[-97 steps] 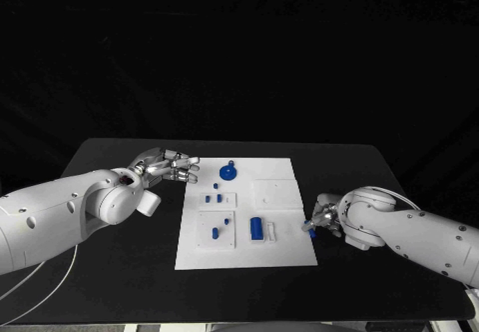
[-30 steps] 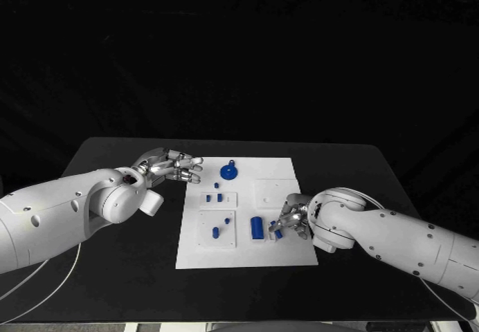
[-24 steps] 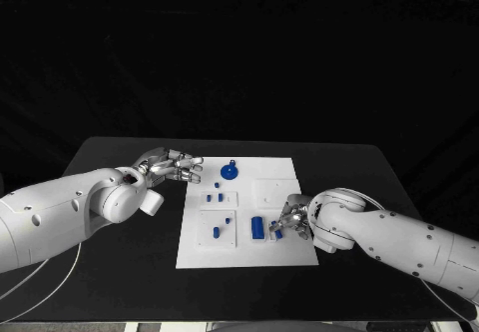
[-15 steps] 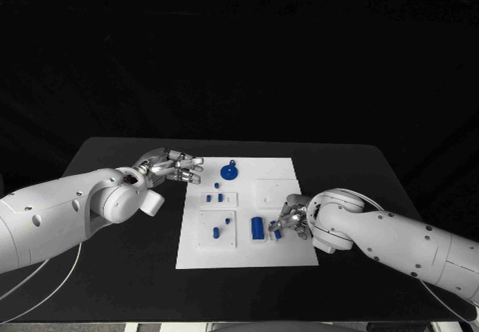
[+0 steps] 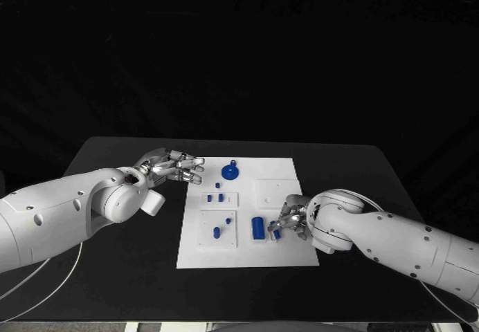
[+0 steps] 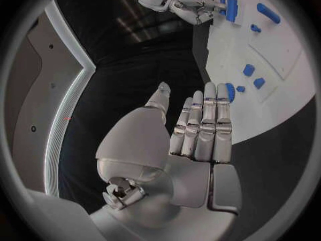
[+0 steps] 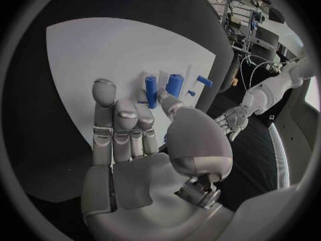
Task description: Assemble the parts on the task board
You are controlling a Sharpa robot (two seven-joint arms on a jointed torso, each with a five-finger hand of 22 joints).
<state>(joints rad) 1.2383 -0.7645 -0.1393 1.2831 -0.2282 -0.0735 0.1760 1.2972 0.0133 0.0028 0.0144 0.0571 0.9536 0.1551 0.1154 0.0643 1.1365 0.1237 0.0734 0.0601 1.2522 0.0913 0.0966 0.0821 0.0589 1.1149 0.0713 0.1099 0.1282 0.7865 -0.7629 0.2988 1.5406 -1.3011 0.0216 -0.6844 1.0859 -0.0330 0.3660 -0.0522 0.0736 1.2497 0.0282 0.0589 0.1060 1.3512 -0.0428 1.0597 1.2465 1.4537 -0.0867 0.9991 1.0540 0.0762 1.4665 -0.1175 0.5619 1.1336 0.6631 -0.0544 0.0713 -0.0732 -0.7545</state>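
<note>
The white task board (image 5: 289, 252) lies mid-table. A thick blue cylinder (image 5: 257, 227) stands in its near-right block, also seen as the cylinder (image 7: 174, 84). My right hand (image 5: 293, 220) sits over the board's right side, just right of that cylinder. It pinches a small blue peg (image 5: 277, 234) between thumb and a finger; this peg (image 7: 151, 84) stands upright at the fingertips. A blue knobbed disc (image 5: 230, 171) lies at the far end. My left hand (image 5: 172, 167) hovers open at the board's far-left corner, holding nothing. Small blue pieces (image 5: 214, 198) sit nearby.
Further blue pieces (image 5: 217, 232) rest in the near-left block of the board. A white square recess (image 5: 277, 193) lies on the board's right, behind my right hand. Black tabletop (image 5: 120, 263) surrounds the board on every side.
My right hand has carried the blue peg leftward from beyond the board's right edge to beside the cylinder; over the last second it has barely shifted. The left hand has stayed put.
</note>
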